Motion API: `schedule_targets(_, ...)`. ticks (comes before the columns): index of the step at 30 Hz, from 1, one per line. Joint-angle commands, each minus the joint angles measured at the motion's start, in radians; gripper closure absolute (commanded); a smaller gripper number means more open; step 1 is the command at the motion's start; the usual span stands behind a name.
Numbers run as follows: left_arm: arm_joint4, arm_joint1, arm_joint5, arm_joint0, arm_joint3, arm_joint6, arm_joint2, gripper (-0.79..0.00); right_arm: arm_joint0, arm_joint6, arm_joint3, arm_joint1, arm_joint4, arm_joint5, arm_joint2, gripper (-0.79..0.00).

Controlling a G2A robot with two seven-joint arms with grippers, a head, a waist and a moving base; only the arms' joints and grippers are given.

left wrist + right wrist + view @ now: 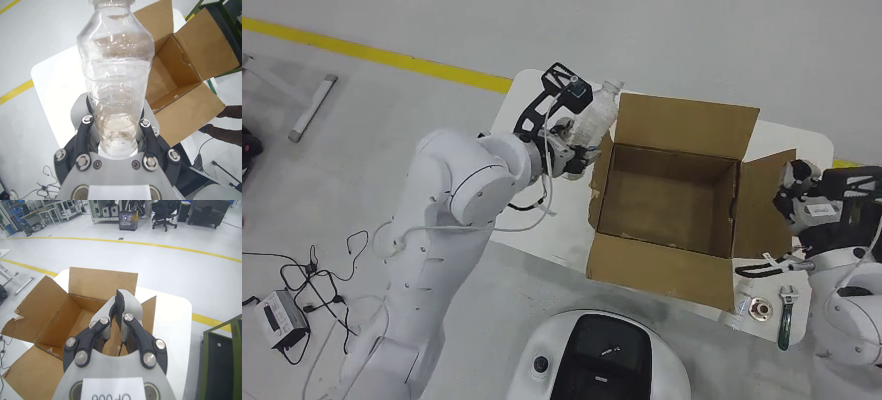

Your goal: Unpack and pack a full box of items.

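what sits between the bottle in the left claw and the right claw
The open cardboard box: in the top view the bottle is beside one end, the right claw beside the other.

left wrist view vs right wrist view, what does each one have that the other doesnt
Left wrist view adds: a clear bottle clamped at its lower end in the left pincer, held above the table beside the box.
Right wrist view adds: the right pincer, shut with nothing in it, hanging over the box's edge, and an office chair in the room behind.
Both: the open cardboard box with its flaps spread, the white table it stands on, and a yellow floor line.
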Motion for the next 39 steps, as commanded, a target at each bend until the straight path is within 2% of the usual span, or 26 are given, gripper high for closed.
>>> schedule_targets(1, -0.006, 0.0, 0.001, -0.002, 0.001, 0.001, 0.001, 0.0, -0.012, -0.013, -0.006, 0.001, 0.014, -0.008, 0.03, 0.0)
schedule_targets(10, -0.006, 0.0, 0.001, -0.002, 0.001, 0.001, 0.001, 0.0, -0.092, -0.095, -0.032, 0.001, 0.097, 0.017, 0.153, 0.0)
schedule_targets(14, -0.006, 0.0, 0.001, -0.002, 0.001, 0.001, 0.001, 0.0, -0.129, -0.11, -0.047, -0.001, 0.11, 0.034, 0.172, 0.0)
schedule_targets(16, -0.04, -0.001, 0.002, 0.02, -0.003, 0.032, 0.01, 0.0, -0.143, -0.103, -0.057, -0.001, 0.101, 0.044, 0.175, 0.0)
schedule_targets(19, -0.103, -0.003, -0.008, 0.001, -0.034, 0.026, 0.041, 0.0, -0.148, -0.099, -0.077, -0.001, 0.086, 0.057, 0.178, 0.0)
schedule_targets(22, -0.177, -0.01, -0.022, -0.035, -0.021, 0.034, 0.093, 0.0, -0.149, -0.101, -0.1, -0.001, 0.078, 0.074, 0.186, 0.0)
schedule_targets(27, -0.236, -0.025, -0.017, -0.095, 0.079, 0.06, 0.197, 0.0, -0.161, -0.102, -0.131, -0.002, 0.078, 0.099, 0.203, 0.0)
schedule_targets(34, -0.247, -0.048, 0.006, -0.137, 0.228, 0.088, 0.339, 0.0, -0.205, -0.128, -0.134, -0.005, 0.101, 0.124, 0.274, 0.0)
schedule_targets(39, -0.317, -0.068, 0.048, -0.168, 0.353, 0.099, 0.402, 0.0, -0.239, -0.139, -0.134, -0.009, 0.135, 0.133, 0.322, 0.0)
